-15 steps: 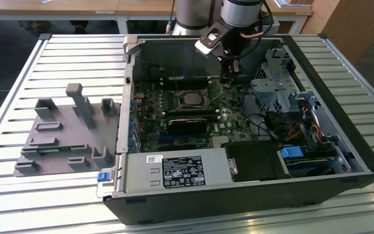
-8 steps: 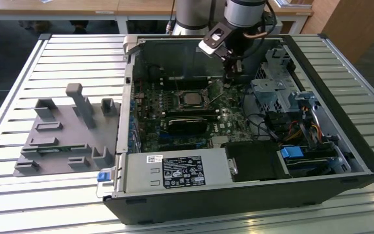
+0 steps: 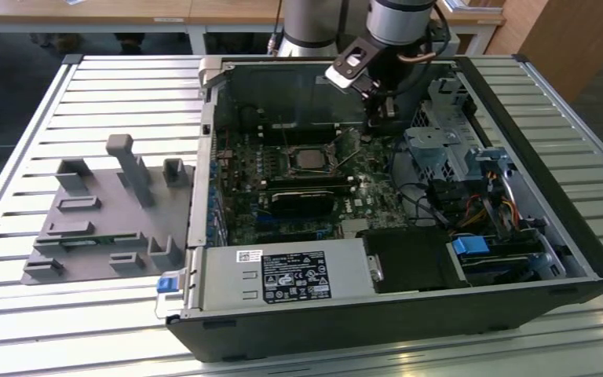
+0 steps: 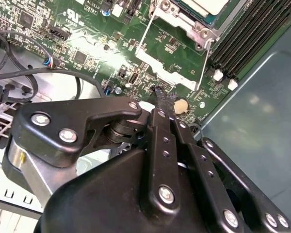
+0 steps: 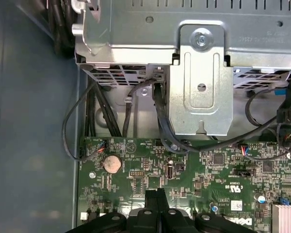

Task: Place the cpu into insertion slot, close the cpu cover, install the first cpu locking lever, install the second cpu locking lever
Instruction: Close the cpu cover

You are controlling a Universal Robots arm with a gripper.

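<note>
Upper centre of exterior view: gripper shut, empty, beside socket

Upper centre of the exterior view, the gripper (image 3: 381, 126) hangs inside the open PC case (image 3: 385, 322). It is just to the exterior view's right of the insertion slot (image 3: 307, 159), which sits mid-frame on the green motherboard (image 3: 370, 184). Fingers (image 5: 150, 204) are pressed together in both wrist views, w/ nothing seen betw. them. Tips hover near a coin battery (image 4: 180, 104), apart from the socket.

Cpu (image 4: 206, 5): pale top appears seated in the socket, w/ the cpu cover (image 4: 182, 22) standing open beside it. The cover is not down yet. Two thin wire levers run alongside.

Handling, as judged:
- Cpu: light, stiff, thin, prob. fragile on its contact face. Grip by opposite edges, keep flat, no sliding.
- Cover: thin hinged sheet metal. Push on the frame, not the window.
- Levers: springy wire, apt to slip off smooth pads. Catch near the free end.
</note>
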